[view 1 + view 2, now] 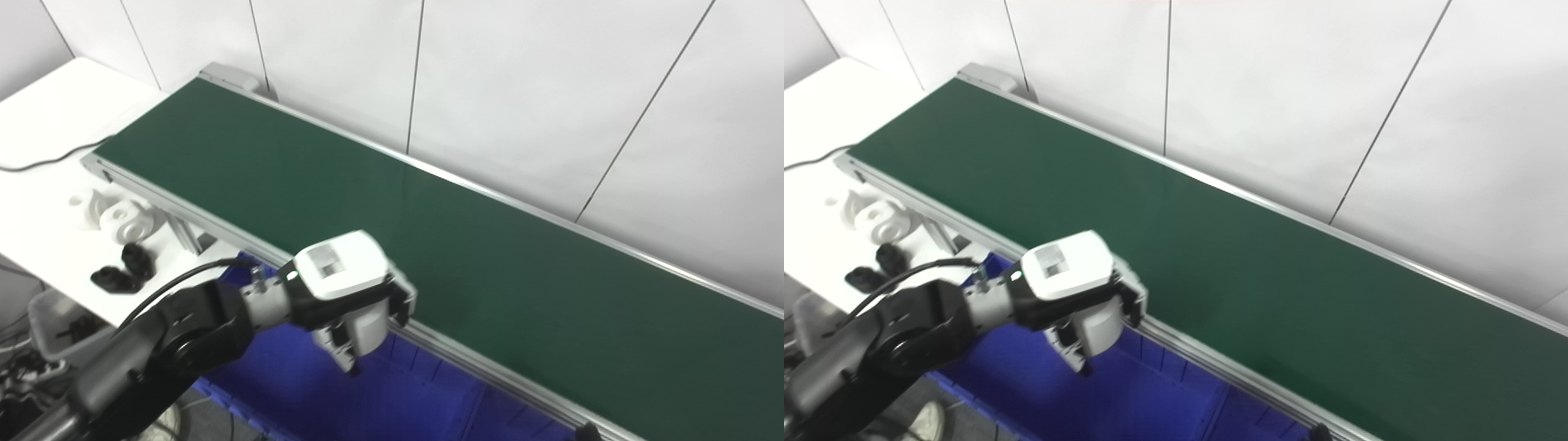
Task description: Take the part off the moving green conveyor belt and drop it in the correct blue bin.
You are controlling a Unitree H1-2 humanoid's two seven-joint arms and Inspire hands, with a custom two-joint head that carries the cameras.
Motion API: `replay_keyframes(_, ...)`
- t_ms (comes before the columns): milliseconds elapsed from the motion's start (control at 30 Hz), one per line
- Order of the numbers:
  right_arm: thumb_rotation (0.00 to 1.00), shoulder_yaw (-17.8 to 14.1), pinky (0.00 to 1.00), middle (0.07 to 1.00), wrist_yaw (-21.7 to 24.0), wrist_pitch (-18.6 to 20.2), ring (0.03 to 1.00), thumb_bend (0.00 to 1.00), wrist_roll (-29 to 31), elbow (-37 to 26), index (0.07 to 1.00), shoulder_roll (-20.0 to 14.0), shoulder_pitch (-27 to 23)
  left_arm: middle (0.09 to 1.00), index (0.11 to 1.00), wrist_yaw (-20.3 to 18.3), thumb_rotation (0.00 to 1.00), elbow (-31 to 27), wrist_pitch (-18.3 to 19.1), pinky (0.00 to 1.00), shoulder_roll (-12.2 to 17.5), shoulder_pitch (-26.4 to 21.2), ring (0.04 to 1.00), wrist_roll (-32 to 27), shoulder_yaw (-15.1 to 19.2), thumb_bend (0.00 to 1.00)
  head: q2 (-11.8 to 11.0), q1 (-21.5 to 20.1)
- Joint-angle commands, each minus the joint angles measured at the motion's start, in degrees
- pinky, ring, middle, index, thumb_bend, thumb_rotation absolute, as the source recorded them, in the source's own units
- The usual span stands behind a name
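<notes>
The green conveyor belt (429,245) runs from the far left to the near right, and no part shows on it. My left hand (355,294) is held sideways over the blue bin (343,398), right at the belt's near metal rail (465,361). Its fingers point sideways and apart, and I see nothing held in it. The hand also shows in the right eye view (1078,294). The floor of the blue bin below the hand looks bare where it shows. Of my right hand only a black fingertip shows, at the bottom edge.
A white table (49,122) at the left holds white parts (122,217), black parts (122,269) and a black cable (49,160). A grey tub (55,324) sits below its edge. A white panelled wall (551,92) backs the belt.
</notes>
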Motion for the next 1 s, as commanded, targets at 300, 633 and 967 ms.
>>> replay_keyframes(300,1.0,0.9,1.0,1.0,0.8,-0.4,0.987,0.8,-0.2,-1.5,1.0,0.8,0.7,0.495,0.514,15.1,0.0,16.5,-7.6,0.36,-0.9,2.2,0.414,9.0,0.2,0.5,-0.5,-0.4)
replay_keyframes(633,1.0,1.3,1.0,1.0,0.8,-0.7,0.989,0.79,-0.1,-1.1,1.0,1.2,0.3,0.755,0.75,13.0,0.16,17.6,-0.7,0.65,-2.1,1.3,0.716,13.1,0.6,0.95,-0.9,-1.7)
replay_keyframes(967,1.0,1.3,1.0,1.0,0.9,-0.6,0.987,0.79,-0.3,-1.4,1.0,1.0,0.5,0.994,1.0,0.5,0.59,7.1,3.3,0.99,-0.2,3.1,0.991,11.1,-0.5,1.0,-0.7,-2.7)
